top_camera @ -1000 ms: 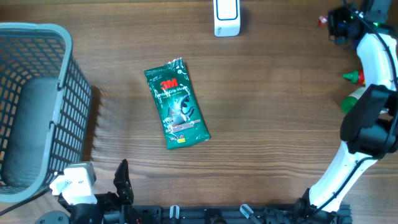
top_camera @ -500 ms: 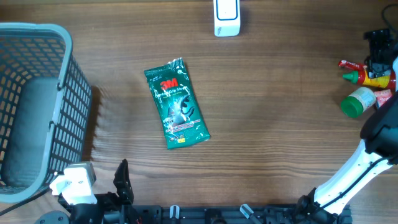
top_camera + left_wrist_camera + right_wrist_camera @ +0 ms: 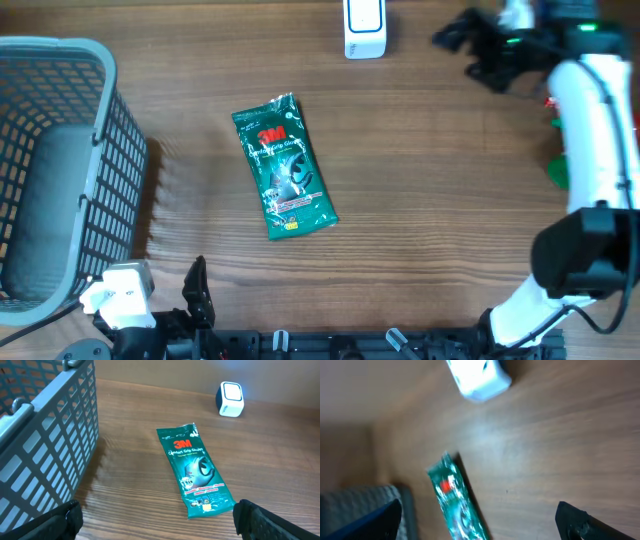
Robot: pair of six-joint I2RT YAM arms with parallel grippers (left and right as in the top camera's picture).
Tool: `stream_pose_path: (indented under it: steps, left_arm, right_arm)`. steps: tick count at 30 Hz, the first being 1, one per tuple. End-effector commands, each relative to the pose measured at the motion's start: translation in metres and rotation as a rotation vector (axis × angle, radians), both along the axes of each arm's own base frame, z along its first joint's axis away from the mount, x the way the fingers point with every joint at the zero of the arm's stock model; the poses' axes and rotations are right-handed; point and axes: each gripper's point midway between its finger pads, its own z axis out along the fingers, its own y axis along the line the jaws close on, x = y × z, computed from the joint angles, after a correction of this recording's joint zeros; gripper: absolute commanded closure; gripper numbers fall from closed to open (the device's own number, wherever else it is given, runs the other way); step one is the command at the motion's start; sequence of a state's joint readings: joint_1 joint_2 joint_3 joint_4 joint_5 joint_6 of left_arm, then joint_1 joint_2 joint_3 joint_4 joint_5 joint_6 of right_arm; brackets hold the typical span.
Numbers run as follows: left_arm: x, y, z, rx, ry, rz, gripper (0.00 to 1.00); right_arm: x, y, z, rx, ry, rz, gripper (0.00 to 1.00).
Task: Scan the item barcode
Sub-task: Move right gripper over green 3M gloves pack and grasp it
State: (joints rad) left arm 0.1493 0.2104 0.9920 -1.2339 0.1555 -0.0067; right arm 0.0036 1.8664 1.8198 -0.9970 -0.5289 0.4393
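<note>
Red "3M", perhaps "Comfort Grip Gloves", on the green packet [image 3: 195,471]

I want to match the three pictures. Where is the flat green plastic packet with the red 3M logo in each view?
Overhead: the flat green plastic packet lies left of centre.
Left wrist: packet near the centre, slightly right.
Right wrist: packet lower left of centre, blurred.
Shared landmark: the small white box-shaped scanner, beyond the packet's logo end.

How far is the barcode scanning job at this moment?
Done: nothing yet; the packet lies flat, apart from the scanner. In hand: nothing; the right gripper hangs open near the scanner, the left gripper open too. Left: lifting the packet and scanning it.
</note>
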Motion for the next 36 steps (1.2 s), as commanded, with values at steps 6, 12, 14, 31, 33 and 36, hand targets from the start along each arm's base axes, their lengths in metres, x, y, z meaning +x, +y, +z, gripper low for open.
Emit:
stream_pose_path:
  steps: [6, 12, 14, 31, 33, 36]
  left_arm:
    - [-0.001, -0.002, 0.002, -0.016, -0.010, 0.000, 0.00]
    - [-0.001, -0.002, 0.002, -0.016, -0.010, 0.000, 0.00]
    - [-0.001, -0.002, 0.002, -0.016, -0.010, 0.000, 0.00]
    - [-0.001, -0.002, 0.002, -0.016, -0.010, 0.000, 0.00]
    - [-0.001, -0.002, 0.002, -0.016, -0.010, 0.000, 0.00]
    - [-0.001, -0.002, 0.002, -0.016, -0.010, 0.000, 0.00]
  right_arm:
    - [-0.074, 0.167, -0.042, -0.350, -0.044, 0.384, 0.00]
    - [-0.109, 0.229, -0.044, -0.380, -0.117, 0.511, 0.00]
    - [-0.113, 0.237, -0.044, -0.370, -0.116, 0.511, 0.00]
    - [-0.124, 0.267, -0.164, -0.391, 0.104, 0.620, 0.00]
    - [-0.121, 0.276, -0.168, -0.413, 0.051, 0.654, 0.00]
    - [-0.114, 0.282, -0.187, -0.525, -0.019, 0.654, 0.00]
